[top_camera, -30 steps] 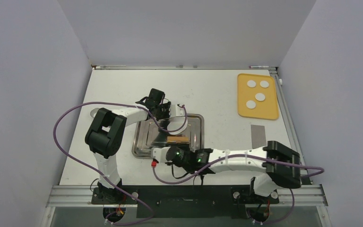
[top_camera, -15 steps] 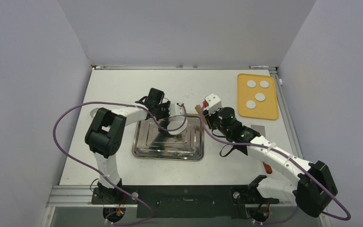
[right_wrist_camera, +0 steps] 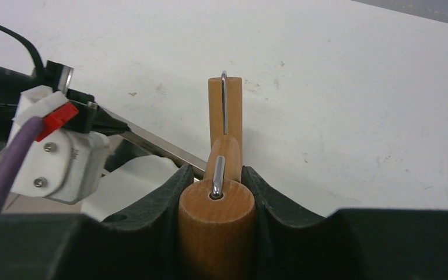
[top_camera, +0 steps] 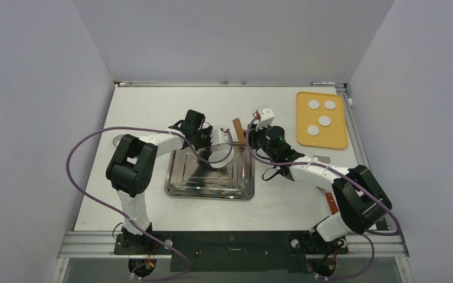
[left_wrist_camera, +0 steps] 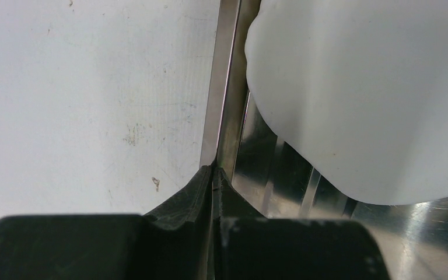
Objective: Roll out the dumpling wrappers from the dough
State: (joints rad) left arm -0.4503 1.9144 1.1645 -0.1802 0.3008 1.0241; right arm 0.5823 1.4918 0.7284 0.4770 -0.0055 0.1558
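A white desk [top_camera: 153,112] holds a steel tray [top_camera: 180,180] at its middle and an orange board [top_camera: 336,138] at the far right. The left fingers [left_wrist_camera: 192,192] are pinched closed on the tray's far rim beside a soft white dough sheet [left_wrist_camera: 361,99], and the right fingers [right_wrist_camera: 163,204] clamp a wooden rolling pin [right_wrist_camera: 217,216] just beyond the tray. The 4 dumpling wrappers [top_camera: 325,121] lying on that board, well apart from both arms, look thin, light, limp and easily torn, best lifted by an edge.

No readable text, labels, brands or numbers on anything.
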